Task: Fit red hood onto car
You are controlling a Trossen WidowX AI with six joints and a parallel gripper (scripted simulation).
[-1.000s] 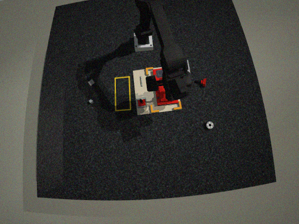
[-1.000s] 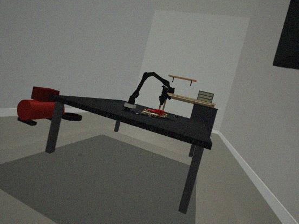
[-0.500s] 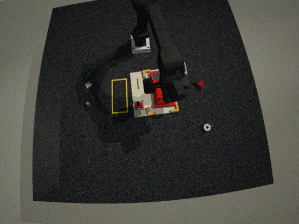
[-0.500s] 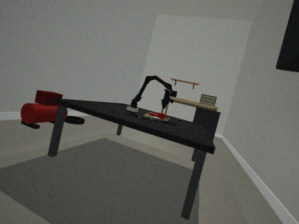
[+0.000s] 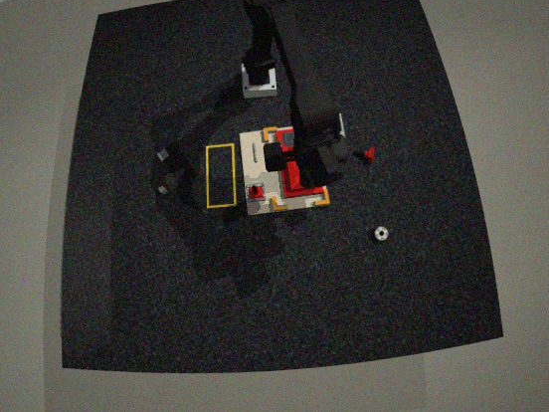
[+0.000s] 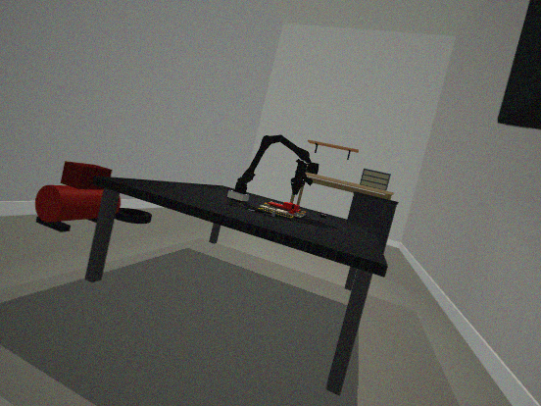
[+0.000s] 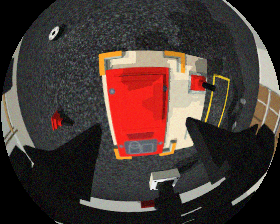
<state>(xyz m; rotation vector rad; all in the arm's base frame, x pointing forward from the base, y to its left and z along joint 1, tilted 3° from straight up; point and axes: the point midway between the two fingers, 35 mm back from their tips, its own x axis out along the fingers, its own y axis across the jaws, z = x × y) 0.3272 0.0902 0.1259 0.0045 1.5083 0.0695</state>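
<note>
The red hood (image 5: 294,175) (image 7: 137,107) lies over the car chassis in the cream jig board (image 5: 255,173) (image 7: 184,112) and looks level in the wrist view. The engine block is hidden under it. Small grey dots show at its two side edges; whether every peg is in its hole is too small to tell. A grey panel (image 7: 141,146) shows at the car's end nearest the arm base. My gripper (image 7: 144,122) (image 6: 295,193) is open and empty, above the hood, with the fingers apart on either side and no contact visible. The arm hides part of the hood in the top view.
Orange corner brackets surround the car. A small red block (image 5: 256,192) (image 7: 198,83) with a black pin stands on the board. A yellow outline (image 5: 207,176) is beside it. A red part (image 5: 368,155) (image 7: 57,121) and a white ring (image 5: 381,233) (image 7: 54,33) lie beyond the board's other side.
</note>
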